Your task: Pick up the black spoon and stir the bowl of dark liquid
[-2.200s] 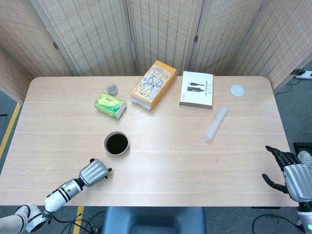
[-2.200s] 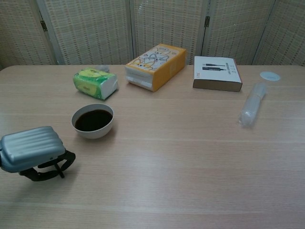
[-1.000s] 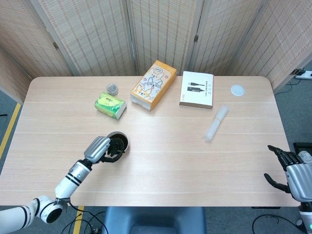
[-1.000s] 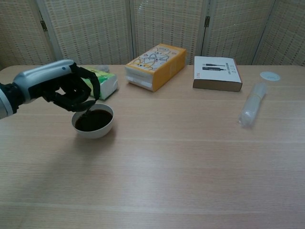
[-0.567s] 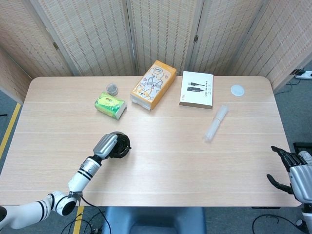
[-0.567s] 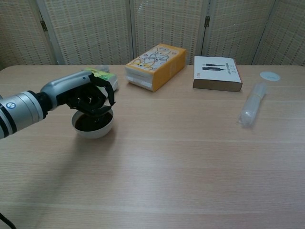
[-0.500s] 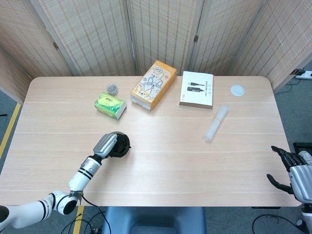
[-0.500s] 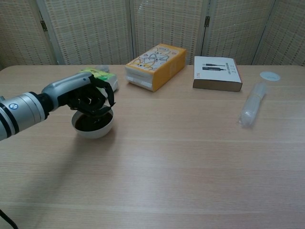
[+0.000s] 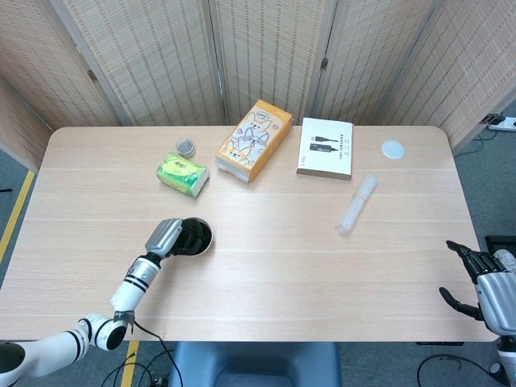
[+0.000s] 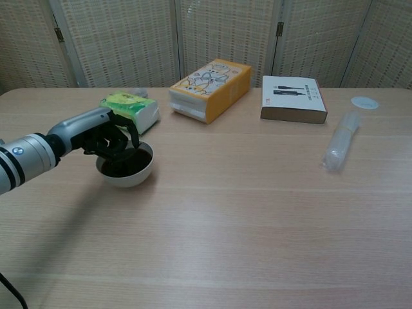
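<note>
Stirring looks to be the step in hand: the left hand [image 10: 108,140] sits low over the near-left rim of the bowl [image 10: 129,172], dark fingers curled above the dark liquid [image 10: 132,161], and the black spoon [image 10: 121,154] is presumably pinched among them, though its dark shape merges with fingers and liquid (I cannot make out a clear handle in either view). So the pick-up seems done, and what remains is to finish the stirring and perhaps bring the spoon away. Against the frame half a second ago, the hand has drawn back toward the robot's left and dropped lower, uncovering the far side of the bowl; two seconds ago it was down on the table near the front edge, well apart from the bowl. The right hand [image 9: 484,289] hangs off the table's right edge, fingers spread, holding nothing, barely shifted. The green packet [image 10: 129,109] lies just behind the bowl.
</note>
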